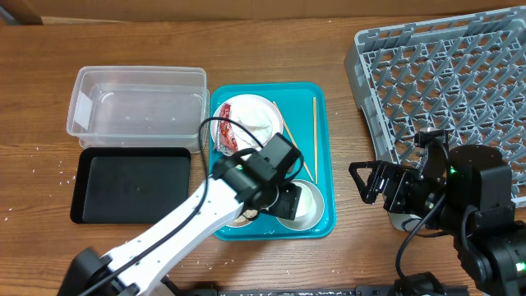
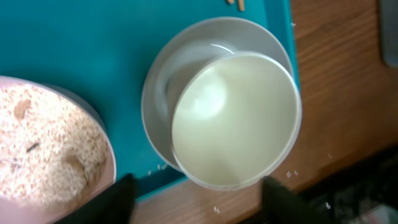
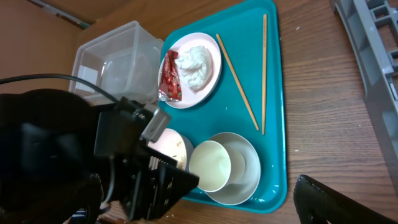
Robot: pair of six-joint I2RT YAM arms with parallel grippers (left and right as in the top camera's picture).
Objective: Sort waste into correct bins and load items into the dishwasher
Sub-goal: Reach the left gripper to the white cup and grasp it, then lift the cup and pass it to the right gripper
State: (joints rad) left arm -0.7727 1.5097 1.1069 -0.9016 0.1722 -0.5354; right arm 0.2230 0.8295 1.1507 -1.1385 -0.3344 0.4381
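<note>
Chopsticks: I see two thin chopsticks [image 1: 314, 131] on the right part of the teal tray [image 1: 325, 99]; one lies straight, its long way running from the far side of the table to the near side; the other slants, with its far end by the small plate; their near ends come close together like a V, just beside the steel bowl.
Small plate: the small plate [image 1: 267, 107] sits at the far left of the teal tray; the red wrapper [image 1: 223, 136] lies on its left side; the white paper wad [image 1: 251, 123] lies right next to the wrapper.
Steel bowl: the steel bowl [image 2: 161, 93] is at the near right corner of the teal tray; the white cup [image 2: 236, 124] sits inside it, pushed to one side, mouth up.
Rice: the rice [image 2: 43, 149] fills a round dish [image 2: 111, 163] on the teal tray, just beside the steel bowl; a few loose grains lie near the tray's edge.
Bins: the clear tub [image 1: 82, 90] is at the far left of the table [image 1: 33, 49]; the black tray [image 1: 131, 189] lies just in front of it; both are left of the teal tray.
Dish rack: the big grey dish rack [image 1: 444, 82] stands at the far right, turned a little.
Left gripper: my left gripper [image 2: 198, 204] hangs over the near edge of the teal tray; its fingers [image 2: 106, 202] are partly open and pinch nothing; the white cup is just ahead of them.
Right gripper: my right gripper [image 1: 370, 182] is over the table between the teal tray and the dish rack; its fingers look spread apart and hold nothing.
</note>
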